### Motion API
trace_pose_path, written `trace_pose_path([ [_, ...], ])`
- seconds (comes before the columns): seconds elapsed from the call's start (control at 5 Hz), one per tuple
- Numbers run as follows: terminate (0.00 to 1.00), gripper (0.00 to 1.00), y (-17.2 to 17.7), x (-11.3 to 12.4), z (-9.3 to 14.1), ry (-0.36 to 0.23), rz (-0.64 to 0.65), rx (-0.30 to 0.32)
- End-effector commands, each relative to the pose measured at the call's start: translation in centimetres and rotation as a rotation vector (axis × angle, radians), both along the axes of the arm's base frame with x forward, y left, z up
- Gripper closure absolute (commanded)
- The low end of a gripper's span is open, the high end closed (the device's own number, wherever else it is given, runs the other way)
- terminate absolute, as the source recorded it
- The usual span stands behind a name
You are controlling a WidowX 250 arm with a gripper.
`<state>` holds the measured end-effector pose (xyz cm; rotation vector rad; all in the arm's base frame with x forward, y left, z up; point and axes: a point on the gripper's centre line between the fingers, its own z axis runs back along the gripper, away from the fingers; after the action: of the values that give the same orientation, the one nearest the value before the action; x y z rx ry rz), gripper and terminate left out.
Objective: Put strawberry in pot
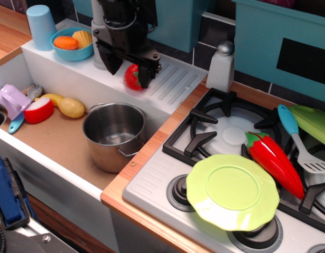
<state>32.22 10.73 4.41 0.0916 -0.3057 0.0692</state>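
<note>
The red strawberry (131,77) lies on the white ribbed drainboard (170,79) behind the sink. My black gripper (127,71) is open and low over it. The right finger (144,74) is against the strawberry's right side and hides its green cap. The left finger (111,60) stands apart from it on the left. The shiny steel pot (114,134) stands upright and empty in the sink, in front of and below the strawberry.
A blue bowl (72,45) of toy food and a blue cup (40,26) stand on the ledge to the left. A halved red fruit (38,110), a banana and a potato (71,107) lie in the sink. A salt shaker (221,66), red chili (275,161), green plate (232,191) and spatula are at the stove.
</note>
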Motion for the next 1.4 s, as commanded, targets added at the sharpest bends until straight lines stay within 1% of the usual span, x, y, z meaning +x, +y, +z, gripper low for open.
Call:
trace_pose_path([
  [0.0,0.00,0.00,1.5,0.9,0.1,-0.052,0.003,-0.019],
  [0.4,0.00,0.00,2.3,1.6,-1.4,-0.084,-0.010,-0.035],
  [0.8,0.00,0.00,2.5,2.5,-1.3,-0.090,-0.020,-0.051],
  [1.2,0.00,0.00,2.3,2.6,-1.2,-0.111,-0.007,-0.050],
])
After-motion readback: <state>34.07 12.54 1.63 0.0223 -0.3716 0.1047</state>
